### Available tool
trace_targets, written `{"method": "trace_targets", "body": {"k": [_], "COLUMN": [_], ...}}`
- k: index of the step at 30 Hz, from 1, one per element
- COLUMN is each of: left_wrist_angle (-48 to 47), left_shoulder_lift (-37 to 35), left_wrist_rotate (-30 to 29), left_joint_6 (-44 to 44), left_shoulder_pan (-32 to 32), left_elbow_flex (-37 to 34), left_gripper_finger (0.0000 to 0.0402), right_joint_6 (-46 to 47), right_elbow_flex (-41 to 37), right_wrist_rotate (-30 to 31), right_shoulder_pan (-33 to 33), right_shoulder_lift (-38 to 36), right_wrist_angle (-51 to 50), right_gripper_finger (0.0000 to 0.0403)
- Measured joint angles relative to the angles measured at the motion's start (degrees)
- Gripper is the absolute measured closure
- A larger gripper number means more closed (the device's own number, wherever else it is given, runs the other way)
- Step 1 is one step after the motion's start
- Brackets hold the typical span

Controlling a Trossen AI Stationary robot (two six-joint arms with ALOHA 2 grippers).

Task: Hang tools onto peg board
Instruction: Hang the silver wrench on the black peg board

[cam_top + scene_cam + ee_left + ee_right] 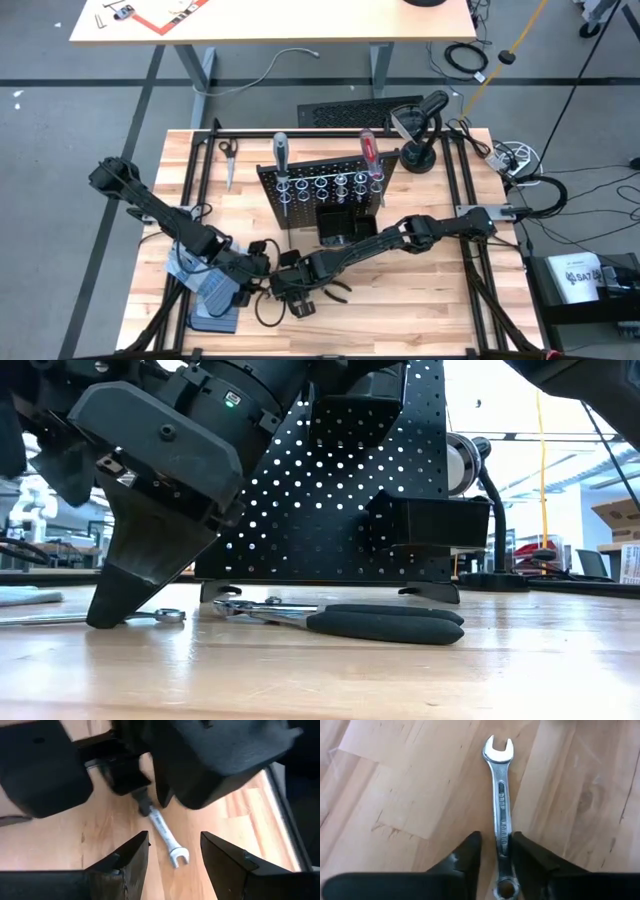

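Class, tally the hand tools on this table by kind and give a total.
Screwdrivers: 2 (grey-handled screwdriver, red-handled screwdriver)
Wrench: 1
Pliers: 1
Black-handled tool, kind unclear: 1
Total: 5

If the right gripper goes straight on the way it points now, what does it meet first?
Most likely the silver wrench on the wooden table. The right gripper points down at it, its fingers astride the shank, so the table lies directly behind. Whether the fingers already touch the wrench is unclear.
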Motion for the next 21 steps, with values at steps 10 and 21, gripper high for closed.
{"method": "trace_targets", "body": {"k": [10,21], "left_wrist_angle": [-0.20,-3.26], "left_shoulder_lift": [0.03,0.03], "left_wrist_rotate": [-0.09,-0.13], "left_joint_6": [-0.58,-1.64], "left_shoulder_pan": [0.00,-0.24], "left_elbow_flex": [-0.02,-0.02], "left_gripper_finger": [0.0213,0.0213], "right_joint_6": [2.46,0.82], "right_elbow_flex": [0.00,1.74], "right_wrist_rotate": [1.97,5.09], "right_shoulder_pan": [-0.26,1.07], "right_shoulder_lift": [1.49,1.31], "right_wrist_angle": [-0.01,-0.33], "right_gripper_finger": [0.0399,0.0403]}}
